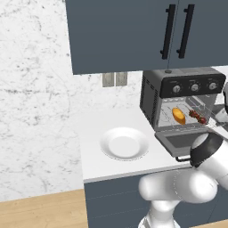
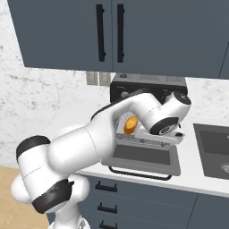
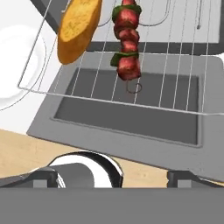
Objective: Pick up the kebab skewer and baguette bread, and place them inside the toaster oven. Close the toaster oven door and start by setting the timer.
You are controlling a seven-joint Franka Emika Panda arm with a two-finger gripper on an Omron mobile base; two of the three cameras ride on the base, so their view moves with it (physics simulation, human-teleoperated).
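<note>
The toaster oven stands on the counter with its door folded down flat. On its wire rack, which reaches out over the door, the golden baguette bread lies to the left of the kebab skewer. Both also show inside the oven from the left: baguette bread, kebab skewer. My gripper hangs open above the door's front edge, back from the food, with nothing between its fingers. From the right, my arm covers much of the oven; the baguette bread peeks out beside it.
A white plate sits on the counter left of the oven. Three silver knobs line the oven's black panel. The door's black bar handle overhangs the counter edge. A sink lies to the right. Dark cabinets hang overhead.
</note>
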